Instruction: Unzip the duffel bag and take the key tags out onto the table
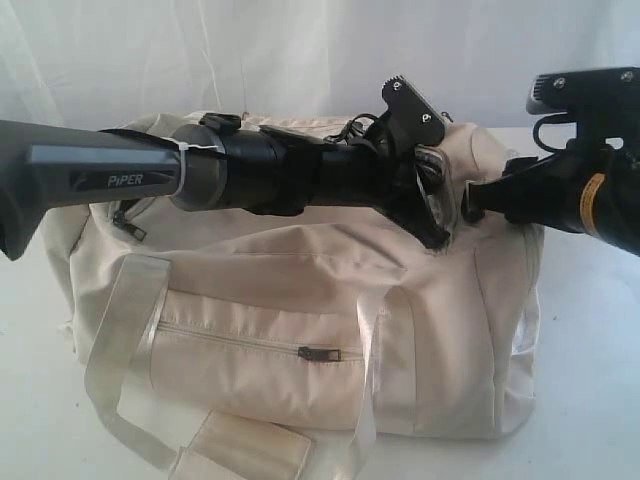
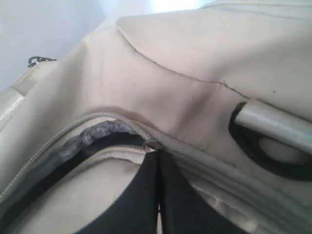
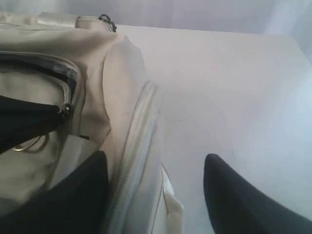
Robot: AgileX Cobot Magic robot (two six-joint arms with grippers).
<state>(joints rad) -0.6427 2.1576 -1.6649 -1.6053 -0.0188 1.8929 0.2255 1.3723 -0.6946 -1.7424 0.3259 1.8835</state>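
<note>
We see the duffel bag [image 1: 300,300] on the table [image 1: 590,400], top zip [image 2: 83,139] partly open, contents lost in shadow; left gripper [image 2: 157,161] pinches the zipper pull [image 2: 151,145], right gripper [image 3: 155,158] spread wide at its right end

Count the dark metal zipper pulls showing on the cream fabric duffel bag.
3. Front-pocket pull; a pull at the duffel bag's left end in the exterior view; the top-zipper pull pinched in the left gripper. Others may be hidden.

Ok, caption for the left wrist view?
Left end effector shut on the duffel bag's top zipper pull, zipper partly open.
</note>
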